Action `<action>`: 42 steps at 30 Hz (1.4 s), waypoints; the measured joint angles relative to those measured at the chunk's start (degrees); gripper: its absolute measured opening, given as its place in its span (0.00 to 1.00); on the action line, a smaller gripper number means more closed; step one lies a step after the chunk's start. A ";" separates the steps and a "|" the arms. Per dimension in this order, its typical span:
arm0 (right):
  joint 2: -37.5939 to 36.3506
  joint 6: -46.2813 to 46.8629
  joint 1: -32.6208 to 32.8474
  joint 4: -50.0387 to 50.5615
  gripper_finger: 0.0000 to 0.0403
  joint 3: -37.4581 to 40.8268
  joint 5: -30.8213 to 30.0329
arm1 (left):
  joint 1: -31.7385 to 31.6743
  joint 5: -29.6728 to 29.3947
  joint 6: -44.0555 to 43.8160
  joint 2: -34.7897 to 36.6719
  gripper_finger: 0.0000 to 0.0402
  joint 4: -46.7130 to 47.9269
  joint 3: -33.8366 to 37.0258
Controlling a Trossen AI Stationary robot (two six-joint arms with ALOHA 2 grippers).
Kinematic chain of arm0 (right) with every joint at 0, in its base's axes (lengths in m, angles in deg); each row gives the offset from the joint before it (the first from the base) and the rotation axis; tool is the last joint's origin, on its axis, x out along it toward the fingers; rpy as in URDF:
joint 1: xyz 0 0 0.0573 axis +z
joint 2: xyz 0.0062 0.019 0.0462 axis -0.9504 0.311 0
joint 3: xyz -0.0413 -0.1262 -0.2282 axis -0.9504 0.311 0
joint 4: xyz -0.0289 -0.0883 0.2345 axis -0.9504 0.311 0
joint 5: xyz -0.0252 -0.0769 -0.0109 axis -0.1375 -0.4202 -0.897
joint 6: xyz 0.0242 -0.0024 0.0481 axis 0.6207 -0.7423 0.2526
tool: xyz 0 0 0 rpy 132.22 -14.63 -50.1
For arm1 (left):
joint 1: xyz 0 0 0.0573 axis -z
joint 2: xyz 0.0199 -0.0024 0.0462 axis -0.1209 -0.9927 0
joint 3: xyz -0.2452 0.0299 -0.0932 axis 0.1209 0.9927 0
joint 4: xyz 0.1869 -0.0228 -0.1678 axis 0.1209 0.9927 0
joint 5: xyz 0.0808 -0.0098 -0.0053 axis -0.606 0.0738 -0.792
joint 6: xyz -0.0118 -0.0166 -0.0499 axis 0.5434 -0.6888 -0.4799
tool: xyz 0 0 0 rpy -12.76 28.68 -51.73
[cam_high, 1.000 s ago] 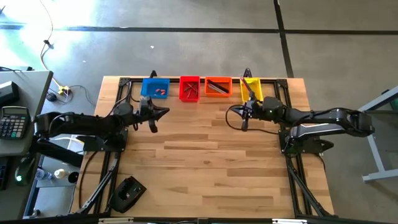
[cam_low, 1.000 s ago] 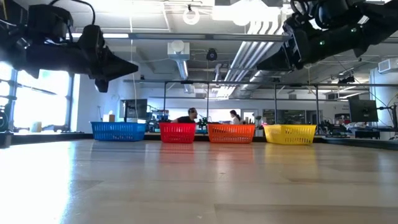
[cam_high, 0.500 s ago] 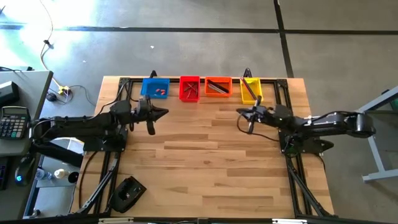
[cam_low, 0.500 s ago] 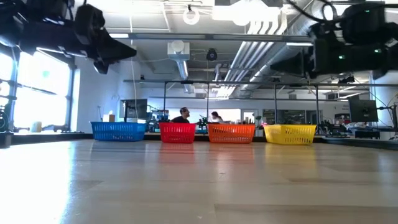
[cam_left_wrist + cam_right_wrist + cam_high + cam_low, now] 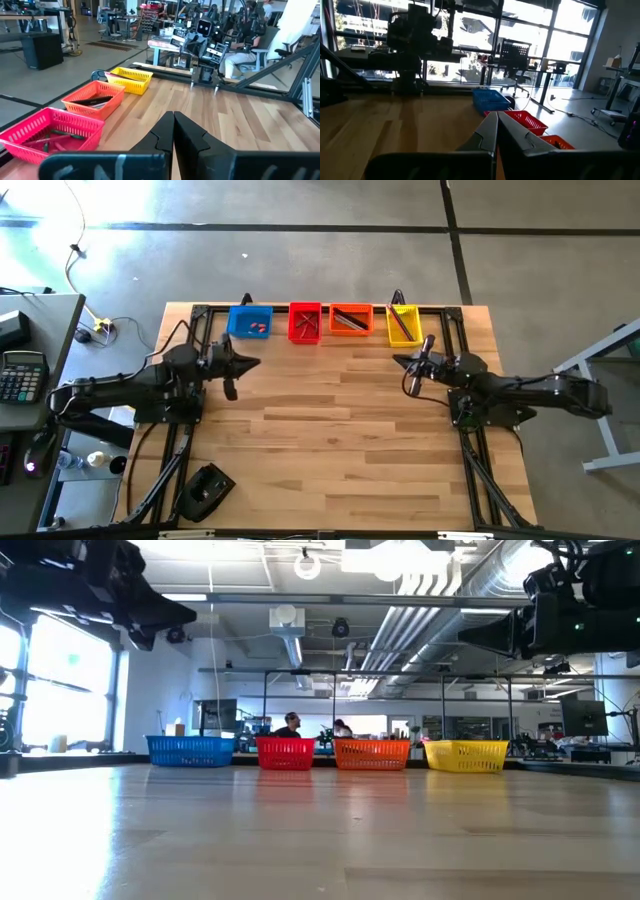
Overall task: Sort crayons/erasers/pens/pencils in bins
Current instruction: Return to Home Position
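Note:
Four bins stand in a row along the table's far edge: blue (image 5: 249, 321), red (image 5: 305, 322), orange (image 5: 350, 319), yellow (image 5: 403, 323). Small pink-red erasers (image 5: 257, 327) lie in the blue bin, and thin sticks lie in the red, orange and yellow ones. My left gripper (image 5: 257, 363) hovers shut and level at the left, nearer than the blue bin, with nothing held; its fingertips (image 5: 173, 116) meet. My right gripper (image 5: 396, 360) hovers shut near the yellow bin, on its near side, also with nothing in it (image 5: 497, 116). In the low view both grippers hang high above the wood (image 5: 188, 614) (image 5: 466, 637).
The wooden tabletop (image 5: 330, 440) stretches bare from the bins toward its near edge. A dark device (image 5: 205, 490) lies at the near left corner. A desk with a calculator (image 5: 22, 375) stands left of the table. People (image 5: 290, 725) sit in the room beyond.
My left gripper has drawn back toward the table's left edge and risen, staying shut. My right gripper has drawn back toward the table's right edge and kept its height, also shut. The bins have not moved.

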 joint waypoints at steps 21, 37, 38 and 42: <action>-29.01 1.56 0.00 26.30 0.00 0.04 -0.92 | -0.02 0.41 0.57 23.70 0.00 12.87 4.53; -34.93 6.67 1.44 37.35 0.00 0.09 -11.63 | 0.28 1.25 -2.17 23.39 0.00 3.57 10.55; -34.93 6.67 1.44 37.35 0.00 0.09 -11.63 | 0.28 1.23 -2.17 23.62 0.00 3.68 10.56; -34.67 7.69 1.44 37.37 0.00 0.09 -11.65 | 0.28 1.19 -1.81 23.60 0.00 3.41 10.58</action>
